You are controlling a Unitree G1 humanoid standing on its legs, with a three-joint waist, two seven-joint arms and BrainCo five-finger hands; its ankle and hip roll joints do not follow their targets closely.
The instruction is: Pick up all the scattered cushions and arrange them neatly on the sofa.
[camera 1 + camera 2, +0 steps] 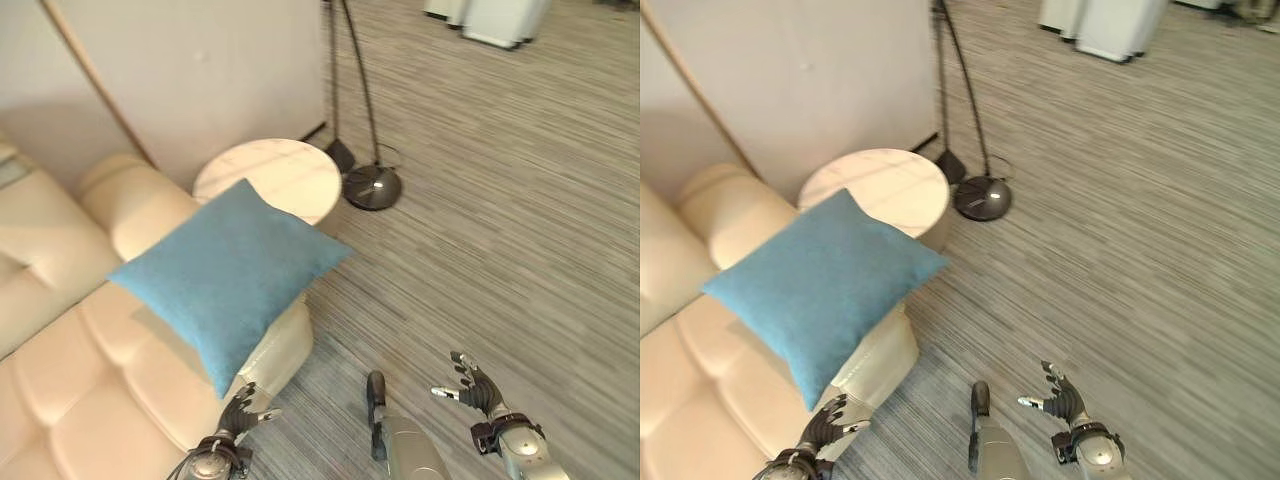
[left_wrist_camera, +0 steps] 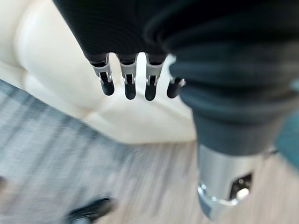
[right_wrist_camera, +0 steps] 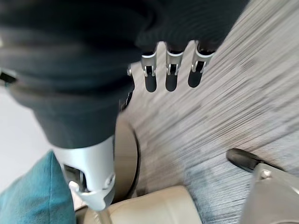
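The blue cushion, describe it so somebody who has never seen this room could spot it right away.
Start at the cream sofa along the left wall and go to its end, beside the round pale side table. The blue cushion lies on the seat and armrest there, one corner overhanging the armrest's outer side. It is the one blue, soft, square thing among cream upholstery and grey striped carpet.

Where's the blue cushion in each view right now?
Left eye: cushion centre-left, on the sofa arm end.
Right eye: cushion left of centre, same spot.
Left wrist: a teal sliver at the frame edge, likely the cushion.
Right wrist: cushion corner beside the thumb.
Shared landmark: round table behind it.
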